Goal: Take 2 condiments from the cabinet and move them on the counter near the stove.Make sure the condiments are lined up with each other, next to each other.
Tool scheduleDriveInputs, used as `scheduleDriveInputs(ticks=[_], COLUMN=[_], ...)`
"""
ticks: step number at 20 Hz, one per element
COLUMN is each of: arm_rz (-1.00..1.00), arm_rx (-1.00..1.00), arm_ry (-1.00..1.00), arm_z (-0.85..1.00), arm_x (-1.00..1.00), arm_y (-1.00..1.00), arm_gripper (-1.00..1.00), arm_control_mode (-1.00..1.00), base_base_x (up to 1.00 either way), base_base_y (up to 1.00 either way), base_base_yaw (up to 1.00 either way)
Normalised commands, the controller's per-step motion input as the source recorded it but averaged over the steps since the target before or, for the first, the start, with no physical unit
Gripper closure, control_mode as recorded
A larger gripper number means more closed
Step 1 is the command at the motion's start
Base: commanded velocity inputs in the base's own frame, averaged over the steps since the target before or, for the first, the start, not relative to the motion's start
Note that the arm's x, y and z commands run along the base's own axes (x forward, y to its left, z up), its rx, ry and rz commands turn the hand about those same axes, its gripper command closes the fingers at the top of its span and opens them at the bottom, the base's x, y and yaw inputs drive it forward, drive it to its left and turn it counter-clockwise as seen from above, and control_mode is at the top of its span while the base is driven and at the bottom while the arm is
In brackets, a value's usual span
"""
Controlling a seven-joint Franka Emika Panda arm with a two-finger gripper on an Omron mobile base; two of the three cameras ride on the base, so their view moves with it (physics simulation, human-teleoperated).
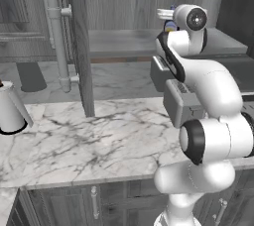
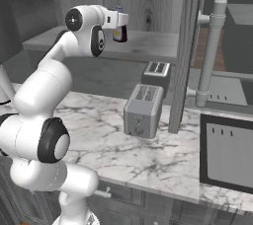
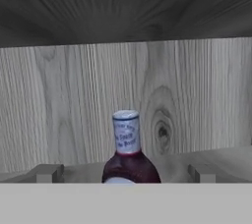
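While reaching into the cabinet [image 2: 148, 2], claw [image 3: 126, 174] spread wide, flanking sauce bottle [image 3: 129, 152], touching nothing.

The sauce bottle [image 3: 129, 156] — dark red, white cap with a blue rim — stands upright on the cabinet [image 2: 148, 2] shelf, near its back wall.
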Motion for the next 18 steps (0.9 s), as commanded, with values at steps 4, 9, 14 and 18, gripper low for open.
scheduleDriveInputs(ticks=[4, 9, 14, 18], arm_rz=[0.00, 0.00, 0.00, 0.00], arm_rx=[0.00, 0.00, 0.00, 0.00], arm_ry=[0.00, 0.00, 0.00, 0.00], arm_z=[0.00, 0.00, 0.00, 0.00], arm_x=[0.12, 0.10, 0.12, 0.11], arm_y=[0.00, 0.00, 0.00, 0.00], arm_gripper=[-1.00, -1.00, -1.00, -1.00], arm_control_mode=[-1.00, -1.00, -1.00, -1.00], base_base_x=[0.00, 0.00, 0.00, 0.00], base_base_y=[0.00, 0.00, 0.00, 0.00], base_base_yaw=[0.00, 0.00, 0.00, 0.00])
